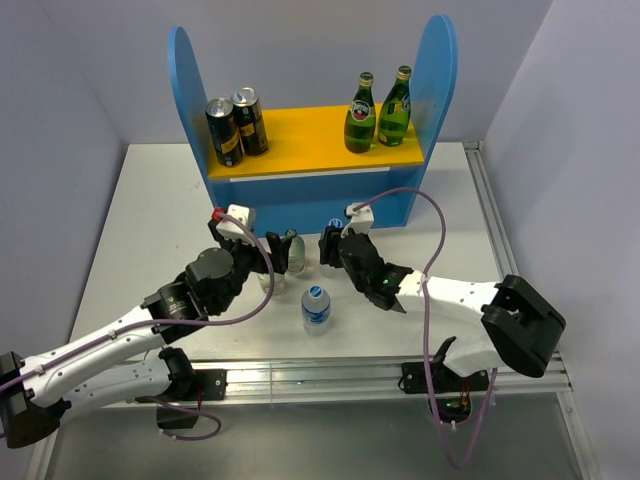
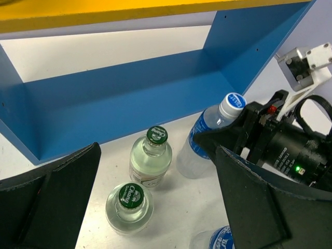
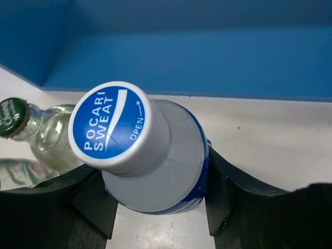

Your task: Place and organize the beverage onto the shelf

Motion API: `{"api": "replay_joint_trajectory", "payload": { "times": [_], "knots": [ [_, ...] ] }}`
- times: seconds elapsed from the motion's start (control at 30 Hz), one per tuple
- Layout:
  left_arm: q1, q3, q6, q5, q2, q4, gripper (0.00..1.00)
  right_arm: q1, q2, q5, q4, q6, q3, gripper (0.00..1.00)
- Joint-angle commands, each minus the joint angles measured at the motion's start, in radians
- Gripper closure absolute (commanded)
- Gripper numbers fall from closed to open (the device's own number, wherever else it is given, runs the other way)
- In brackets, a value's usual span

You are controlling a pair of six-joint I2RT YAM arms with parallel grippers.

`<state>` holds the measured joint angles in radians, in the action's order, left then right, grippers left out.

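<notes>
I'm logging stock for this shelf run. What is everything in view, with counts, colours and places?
shelf: 1, blue with orange upper board, far side of table
cans: 2, black and gold, upper board, left end
green bottles: 2, dark green, upper board, right end
clear bottles: 2, clear with green caps, on table before shelf
blue-label bottles: 2, clear with blue-topped caps; one gripped before shelf, one free nearer the table's near edge
table: 1, pale grey
left claw: 1, black, open, by clear bottles
right claw: 1, black, shut on a blue-label bottle
</notes>
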<state>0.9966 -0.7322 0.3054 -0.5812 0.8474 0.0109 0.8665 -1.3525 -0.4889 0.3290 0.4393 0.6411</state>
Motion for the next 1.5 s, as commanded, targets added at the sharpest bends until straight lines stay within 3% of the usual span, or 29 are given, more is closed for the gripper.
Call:
{"api": "replay_joint_trajectory", "payload": {
  "times": [0.0, 0.27, 0.5, 0.73, 1.47],
  "knots": [
    [0.004, 0.016, 0.011, -0.017, -0.022, -0.045, 0.01, -0.001, -0.016, -0.132, 0.033, -0.019, 0.06, 0.98],
    [0.004, 0.042, 0.009, -0.011, -0.044, -0.061, 0.01, -0.052, 0.013, -0.368, 0.093, -0.122, 0.109, 1.0],
    [0.004, 0.054, 0.001, -0.012, -0.044, -0.075, 0.01, -0.234, -0.031, -0.312, 0.171, -0.091, 0.121, 1.0],
    [0.004, 0.053, -0.005, -0.011, -0.015, -0.086, 0.01, -0.333, -0.131, -0.277, 0.235, -0.103, 0.181, 1.0],
    [0.004, 0.094, -0.006, -0.035, 0.005, -0.12, 0.01, -0.36, -0.022, -0.258, 0.334, -0.091, 0.186, 1.0]
  ]
}}
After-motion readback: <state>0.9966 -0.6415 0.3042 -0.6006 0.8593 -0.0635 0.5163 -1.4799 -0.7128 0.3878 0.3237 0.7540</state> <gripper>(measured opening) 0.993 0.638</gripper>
